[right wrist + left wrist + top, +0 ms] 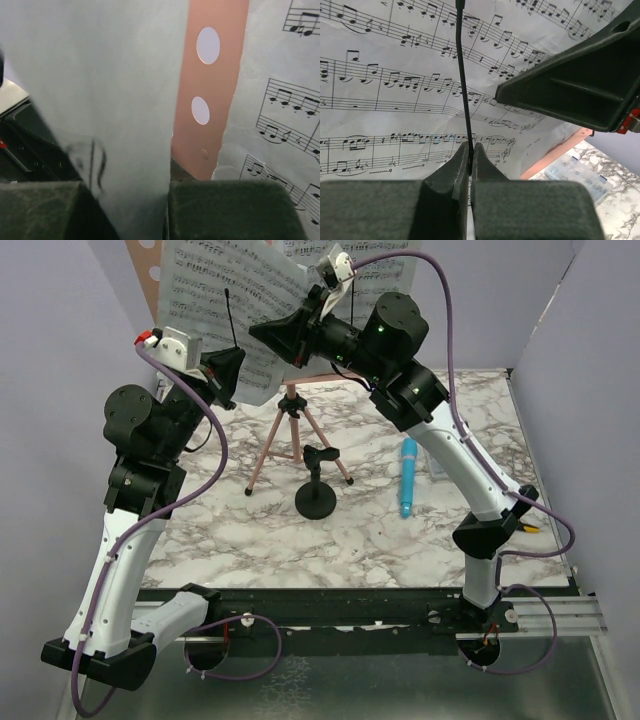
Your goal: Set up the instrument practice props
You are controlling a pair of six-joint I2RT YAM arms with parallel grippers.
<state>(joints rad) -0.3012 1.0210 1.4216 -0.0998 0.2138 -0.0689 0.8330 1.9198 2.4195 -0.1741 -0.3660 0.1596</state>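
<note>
The pink music stand [291, 426] stands on thin tripod legs at the back of the table, its hole-dotted desk [210, 75] showing to the left of two sheet-music pages. My left gripper [228, 368] is shut on a thin black wire [462, 75] that runs up in front of the left page [215, 300]. My right gripper [268, 335] is closed on the right edge of that page [100, 75], which passes between its jaws. A second page [385, 265] lies on the desk to the right. The blue microphone [408, 477] lies on the table. The black mic stand [316, 485] stands upright in front of the tripod.
A clear plastic compartment box [575, 170] lies on the marble tabletop [300, 540] to the right of the microphone. Purple walls close in the left, back and right sides. The right arm reaches over the tripod, and both arms' cables hang loose.
</note>
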